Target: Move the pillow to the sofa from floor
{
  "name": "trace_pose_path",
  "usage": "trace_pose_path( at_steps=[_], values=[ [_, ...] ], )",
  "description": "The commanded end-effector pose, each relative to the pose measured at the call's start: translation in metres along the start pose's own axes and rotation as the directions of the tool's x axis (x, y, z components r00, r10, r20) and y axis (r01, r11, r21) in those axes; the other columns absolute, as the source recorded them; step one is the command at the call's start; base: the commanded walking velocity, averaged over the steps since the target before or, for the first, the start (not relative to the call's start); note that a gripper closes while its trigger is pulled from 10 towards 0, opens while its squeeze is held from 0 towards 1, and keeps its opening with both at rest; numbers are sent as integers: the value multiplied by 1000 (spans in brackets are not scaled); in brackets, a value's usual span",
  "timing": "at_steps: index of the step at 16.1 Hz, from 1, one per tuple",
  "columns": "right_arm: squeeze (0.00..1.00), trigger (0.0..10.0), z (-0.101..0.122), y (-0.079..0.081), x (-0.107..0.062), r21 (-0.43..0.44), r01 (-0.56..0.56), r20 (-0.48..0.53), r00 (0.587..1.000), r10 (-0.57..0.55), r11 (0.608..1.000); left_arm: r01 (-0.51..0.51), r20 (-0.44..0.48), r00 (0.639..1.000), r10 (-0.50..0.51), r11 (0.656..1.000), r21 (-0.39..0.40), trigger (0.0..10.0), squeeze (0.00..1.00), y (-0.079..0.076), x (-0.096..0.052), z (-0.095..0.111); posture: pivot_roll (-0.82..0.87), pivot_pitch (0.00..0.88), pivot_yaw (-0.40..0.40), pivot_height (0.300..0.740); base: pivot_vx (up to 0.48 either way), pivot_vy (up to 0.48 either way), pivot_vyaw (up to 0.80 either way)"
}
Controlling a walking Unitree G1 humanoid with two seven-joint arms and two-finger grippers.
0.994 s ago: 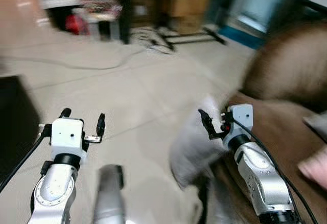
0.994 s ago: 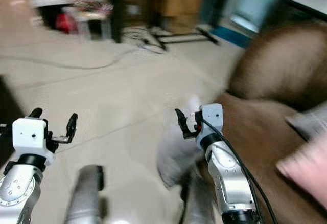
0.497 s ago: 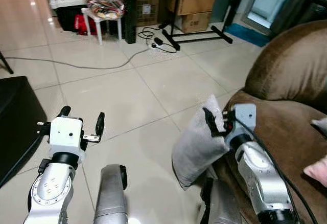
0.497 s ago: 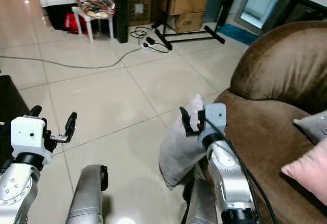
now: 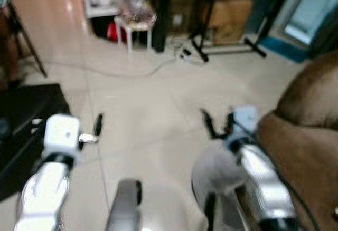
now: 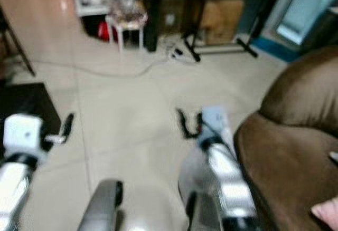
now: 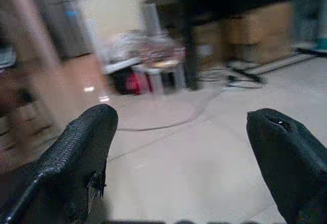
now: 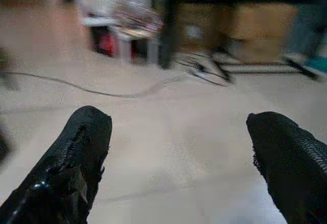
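The picture is blurred. A grey pillow [image 5: 214,174] stands on the tiled floor, leaning against the front of the brown sofa [image 5: 309,136]. My right gripper [image 5: 217,125] hovers just above the pillow's top edge, open, with nothing between its fingers [image 8: 76,157]. My left gripper [image 5: 74,123] is held out over bare floor to the left, far from the pillow and open too; its fingers [image 7: 76,152] stand wide apart.
A black low piece of furniture [image 5: 26,115] sits at my left. Farther back are a white stool [image 5: 136,22] with a bag on it, a cable [image 5: 132,74] across the tiles, cardboard boxes [image 5: 229,22] and a black stand's legs [image 5: 232,49]. A pink cushion [image 6: 325,211] lies on the sofa.
The whole picture has shifted and blurred, so the camera has moved. The pillow now sits lower, under my right arm. Both grippers stay open.
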State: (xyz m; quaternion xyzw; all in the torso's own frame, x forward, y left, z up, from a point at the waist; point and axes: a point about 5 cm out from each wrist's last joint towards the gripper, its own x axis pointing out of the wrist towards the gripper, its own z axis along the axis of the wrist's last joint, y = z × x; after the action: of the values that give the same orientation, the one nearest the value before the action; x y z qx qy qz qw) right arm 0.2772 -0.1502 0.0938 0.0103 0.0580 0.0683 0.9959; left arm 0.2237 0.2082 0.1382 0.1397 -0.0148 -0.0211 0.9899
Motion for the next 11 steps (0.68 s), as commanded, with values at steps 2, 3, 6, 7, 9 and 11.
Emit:
trace_pose_path(
  at_steps=[2,3,6,7,9,11],
  values=[
    [1000,10000,-5,-4,-2,10,29,-25,999,-29,1000,25,-11,1000,-25,1000,-4,10000,1000,-1,0,-1,-9,0,-46,491,289,0,0],
    [1000,10000,-5,-4,-2,9,33,-23,999,-33,999,29,-11,1000,-29,1000,-4,10000,1000,-1,1,0,-9,0,-46,491,296,0,0],
    [1000,10000,-5,-7,-3,0,54,-31,998,-54,999,33,-11,999,-33,999,-6,10000,1000,-2,2,0,-14,0,-47,491,296,0,0],
    [1000,10000,-5,-8,-3,-2,56,-32,998,-56,998,34,-11,999,-34,999,-7,10000,1000,-2,3,1,-15,0,-49,491,296,0,0],
    [0,10000,-4,-9,0,-9,52,-39,998,-52,999,29,-13,999,-29,999,-14,10000,1000,-4,2,0,-13,0,-58,491,294,0,0],
    [0,10000,-3,-7,1,-10,34,-45,998,-34,999,24,-14,1000,-24,1000,-16,10000,1000,-4,2,0,-11,0,-66,491,292,0,0]
  ],
)
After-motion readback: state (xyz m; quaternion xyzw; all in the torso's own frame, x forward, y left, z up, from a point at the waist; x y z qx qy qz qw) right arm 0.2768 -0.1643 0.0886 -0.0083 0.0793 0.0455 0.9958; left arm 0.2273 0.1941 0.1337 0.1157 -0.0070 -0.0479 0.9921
